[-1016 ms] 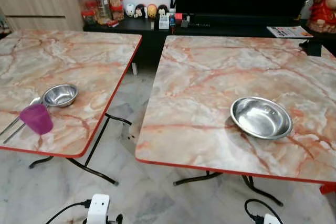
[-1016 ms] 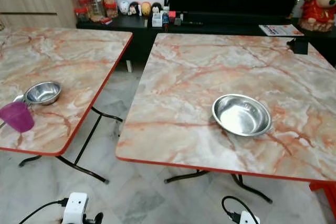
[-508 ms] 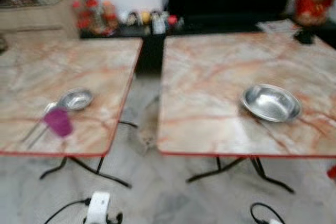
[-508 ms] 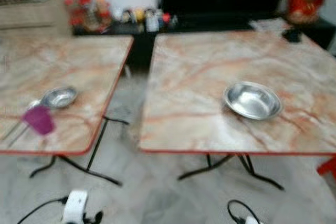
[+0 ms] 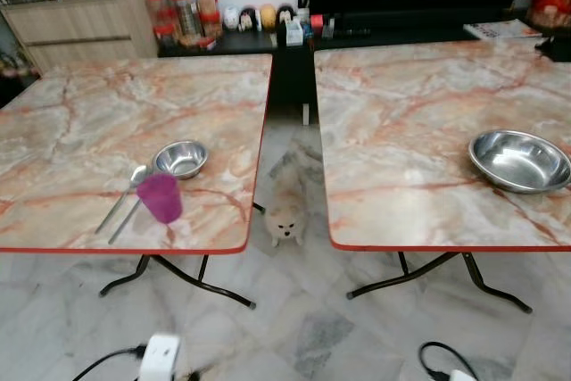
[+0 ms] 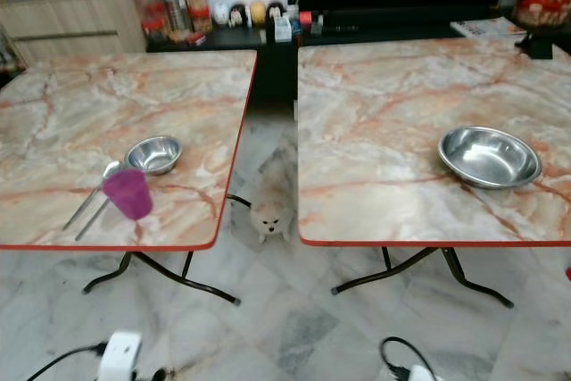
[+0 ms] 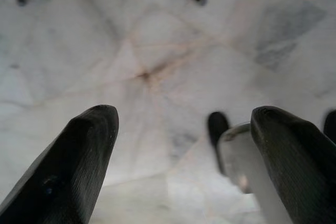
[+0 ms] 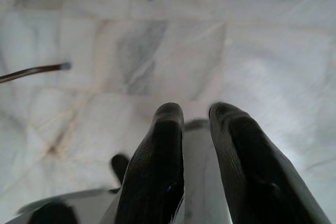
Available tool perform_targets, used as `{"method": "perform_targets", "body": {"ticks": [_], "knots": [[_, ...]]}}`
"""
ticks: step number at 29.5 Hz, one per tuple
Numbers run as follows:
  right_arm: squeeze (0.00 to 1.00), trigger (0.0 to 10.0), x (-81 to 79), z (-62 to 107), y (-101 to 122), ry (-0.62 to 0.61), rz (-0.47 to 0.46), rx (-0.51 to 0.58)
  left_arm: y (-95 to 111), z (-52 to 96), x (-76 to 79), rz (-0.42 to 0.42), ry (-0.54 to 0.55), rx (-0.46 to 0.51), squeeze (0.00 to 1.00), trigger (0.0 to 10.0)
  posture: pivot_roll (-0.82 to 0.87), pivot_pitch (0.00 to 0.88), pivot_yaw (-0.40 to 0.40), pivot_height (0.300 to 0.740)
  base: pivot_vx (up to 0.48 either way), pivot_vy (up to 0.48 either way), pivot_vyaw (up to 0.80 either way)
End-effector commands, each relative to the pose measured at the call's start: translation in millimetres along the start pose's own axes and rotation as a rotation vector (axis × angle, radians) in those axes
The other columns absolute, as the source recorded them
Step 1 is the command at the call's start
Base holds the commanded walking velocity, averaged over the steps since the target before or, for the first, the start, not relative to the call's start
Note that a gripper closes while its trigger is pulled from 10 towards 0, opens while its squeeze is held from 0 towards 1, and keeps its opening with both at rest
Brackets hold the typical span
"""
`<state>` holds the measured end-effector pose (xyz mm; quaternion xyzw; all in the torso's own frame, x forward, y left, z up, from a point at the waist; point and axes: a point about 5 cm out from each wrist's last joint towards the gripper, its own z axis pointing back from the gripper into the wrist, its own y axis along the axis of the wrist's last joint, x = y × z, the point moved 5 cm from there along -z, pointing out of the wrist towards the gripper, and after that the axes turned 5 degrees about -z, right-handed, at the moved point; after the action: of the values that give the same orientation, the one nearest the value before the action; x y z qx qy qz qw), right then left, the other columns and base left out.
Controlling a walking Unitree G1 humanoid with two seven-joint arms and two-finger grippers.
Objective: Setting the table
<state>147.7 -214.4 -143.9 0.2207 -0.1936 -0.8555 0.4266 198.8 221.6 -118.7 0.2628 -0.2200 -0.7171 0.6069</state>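
Observation:
On the left marble table (image 5: 98, 104) stand a small steel bowl (image 5: 181, 159) and a purple cup (image 5: 161, 198), close to the front right corner. A spoon (image 5: 125, 195) and a second thin utensil lie beside the cup. A wide steel dish (image 5: 519, 161) rests on the right marble table (image 5: 401, 122). My left gripper (image 7: 184, 156) hangs open over the marble floor, holding nothing. In the right wrist view my right gripper (image 8: 195, 111) is shut and empty, also pointing down at the floor.
A small pale dog (image 5: 285, 211) stands on the floor in the gap between the tables. Black folding legs (image 5: 201, 278) spread under both tables. The white boxes (image 5: 161, 359) with black cables near me are parts of my own grippers. A dark TV stand (image 5: 357, 33) and jars (image 5: 183, 11) line the back wall.
The camera has swung left and pulled back, so both tables sit further right in view. The dog has come into sight between them. Nothing on the tables has moved.

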Motion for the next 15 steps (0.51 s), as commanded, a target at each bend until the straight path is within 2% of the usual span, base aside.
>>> {"method": "perform_targets", "body": {"ticks": [1, 15], "knots": [[0.0, 10.0, 8.4, 0.6, 6.6, -0.018, -0.006, 0.021, 3.6, -2.0, 5.8, -0.008, -0.014, 0.003, 0.0, 10.0, -0.06, 0.008, 0.065, 0.74, 0.0, 0.398, 0.0], [0.0, 10.0, 4.9, -0.7, 12.6, -0.007, -0.018, 0.044, 3.6, -1.9, 5.4, -0.008, -0.014, 0.005, 0.0, 10.0, -0.06, 0.004, 0.065, 0.74, 0.0, 0.398, 0.0]]}}
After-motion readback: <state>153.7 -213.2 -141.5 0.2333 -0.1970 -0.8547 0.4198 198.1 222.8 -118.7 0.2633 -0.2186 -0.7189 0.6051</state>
